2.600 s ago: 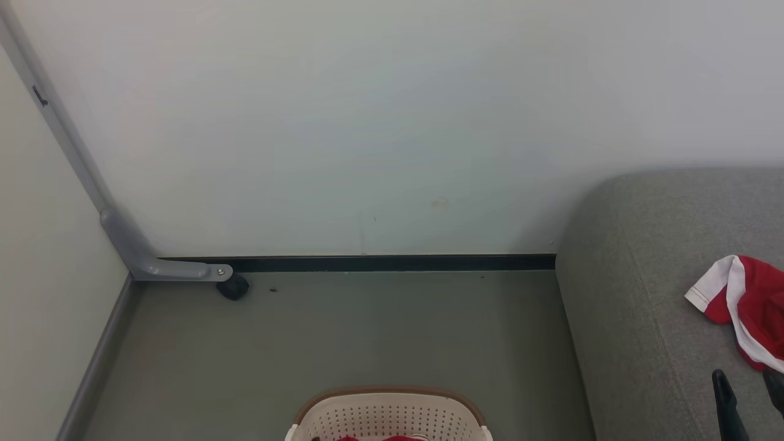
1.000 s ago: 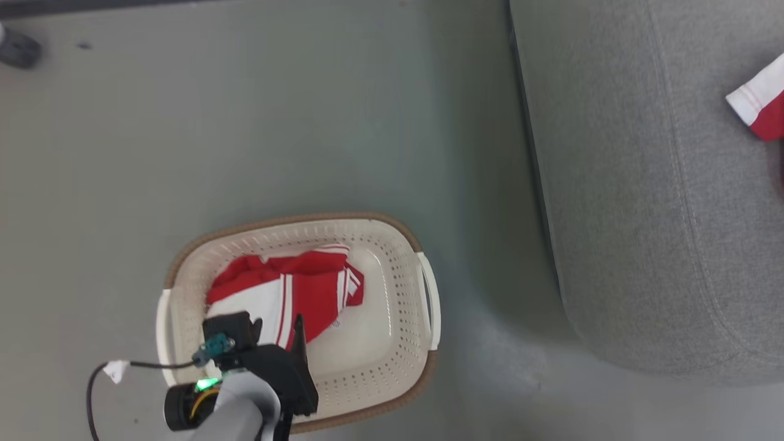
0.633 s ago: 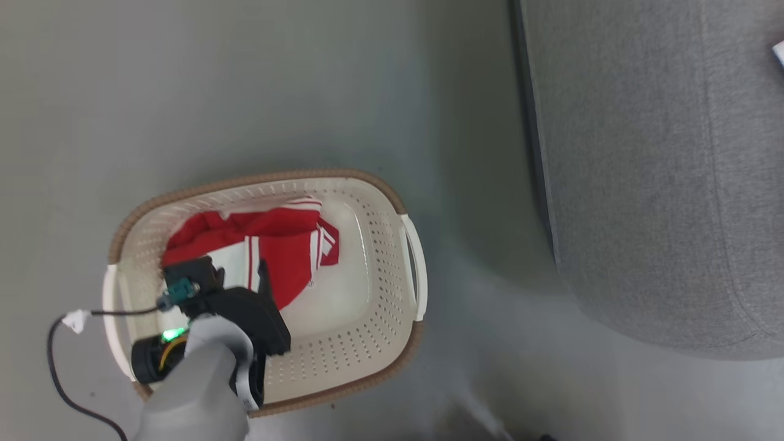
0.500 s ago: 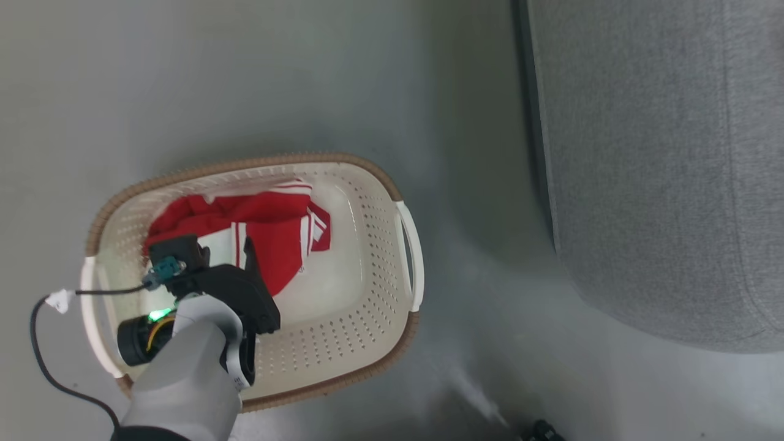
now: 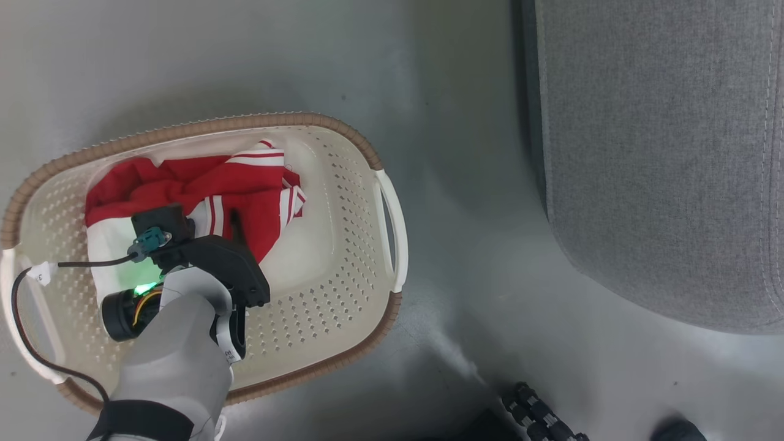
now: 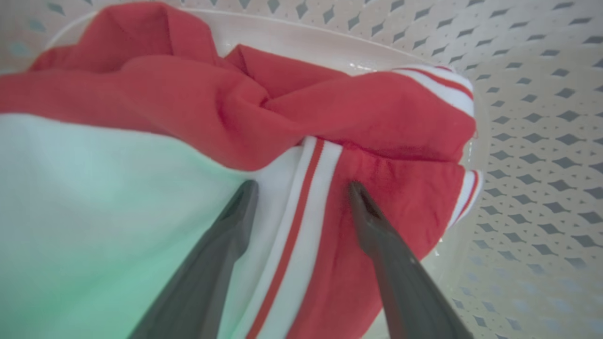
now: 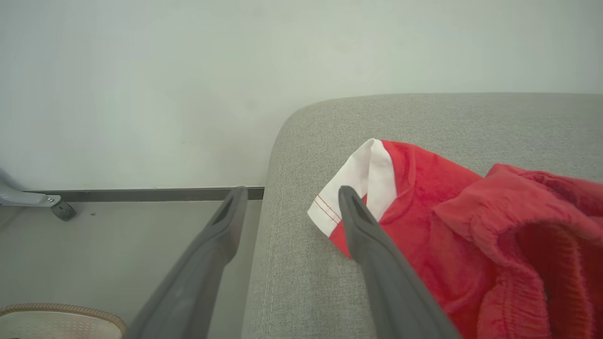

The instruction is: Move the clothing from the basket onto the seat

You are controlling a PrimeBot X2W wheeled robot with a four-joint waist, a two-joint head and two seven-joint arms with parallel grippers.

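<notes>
The cream basket (image 5: 343, 202) with a brown rim stands on the floor at the left of the head view. A crumpled red garment (image 5: 202, 177) with white striped trim lies in its far-left part. My left gripper (image 5: 215, 222) hangs inside the basket, open. In the left wrist view its fingertips (image 6: 301, 186) straddle the white-and-red trim of the clothing (image 6: 264, 108), close to the fabric. The grey sofa (image 5: 661, 153) lies to the right. My right gripper (image 7: 292, 190) is open above the sofa's edge (image 7: 301, 263), beside another red garment (image 7: 471, 221) lying on the seat.
Grey floor separates the basket from the sofa. Dark parts of my base (image 5: 539, 416) show at the bottom edge. A black cable (image 5: 24, 331) loops from the left wrist over the basket's near-left rim. A white wall, black skirting (image 7: 141, 194) and a grey bracket foot (image 7: 28, 200) stand behind.
The head camera has tipped down from the wall onto the basket and drawn closer. My left gripper has come in over the garment in the basket and stays open.
</notes>
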